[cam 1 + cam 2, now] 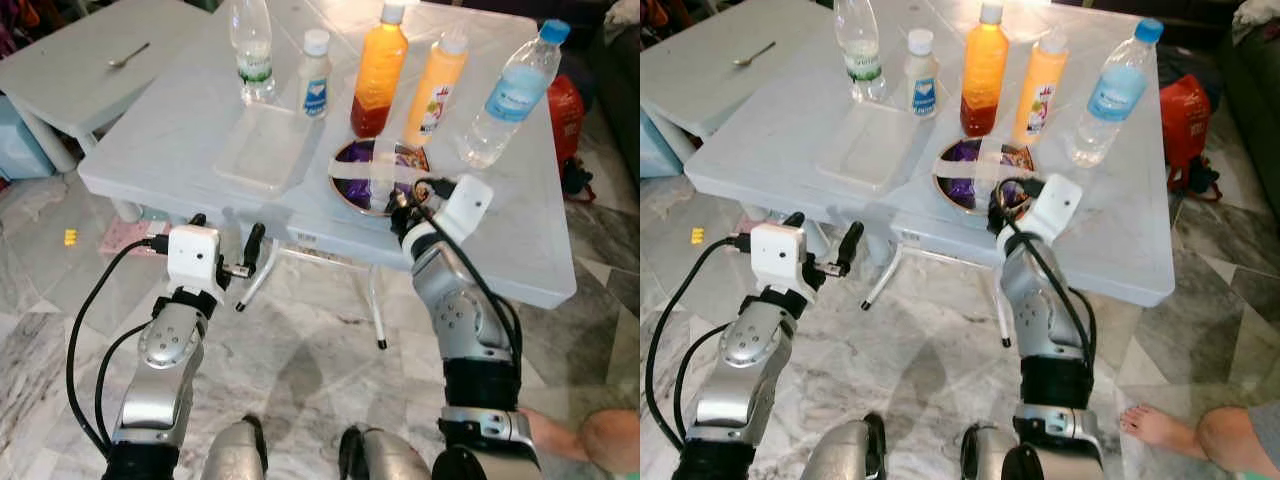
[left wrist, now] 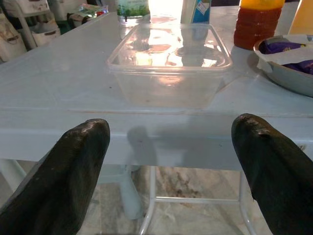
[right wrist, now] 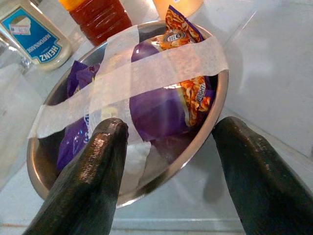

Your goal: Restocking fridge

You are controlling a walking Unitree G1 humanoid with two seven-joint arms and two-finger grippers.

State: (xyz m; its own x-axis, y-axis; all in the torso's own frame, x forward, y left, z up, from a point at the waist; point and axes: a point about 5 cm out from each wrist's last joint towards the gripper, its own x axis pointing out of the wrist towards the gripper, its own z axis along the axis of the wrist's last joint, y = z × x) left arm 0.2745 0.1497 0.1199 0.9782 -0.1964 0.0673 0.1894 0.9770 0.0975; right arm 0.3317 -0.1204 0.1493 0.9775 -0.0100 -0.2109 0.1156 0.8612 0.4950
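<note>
Both of my grippers are up at the near edge of the white table (image 1: 520, 250), and both have their fingers spread wide with nothing between them. On my right, the right gripper (image 3: 168, 161) sits just at the rim of a metal bowl (image 1: 345, 190); in my right wrist view one black finger (image 3: 93, 166) overlaps the bowl's near rim while the other hangs over bare tabletop beside it. I cannot tell whether the finger touches the metal. Inside the bowl lie purple and orange snack packets (image 3: 161, 107), held down by two crossed strips of white tape (image 3: 146, 63) stretched over the rim.

On my left, the left gripper (image 2: 171, 166) hangs just short of the table edge, a little higher than the top, pointing at a clear plastic container (image 2: 171, 63) that lies flat on the table near the edge, to the left of the bowl.

Behind these, further back on the table, stands a row of bottles: a clear water bottle with a green label (image 1: 252, 55), a small white Heinz mayonnaise bottle (image 1: 316, 75), a tall orange juice bottle (image 1: 380, 70) dark red at its base, a paler orange bottle (image 1: 437, 90), and a tilted water bottle with a blue cap (image 1: 510, 95). A spoon (image 1: 128, 55) lies on a second pale table to the far left. A person's bare foot (image 1: 1155, 425) and knee rest on the marble floor (image 1: 310, 350) at my right
</note>
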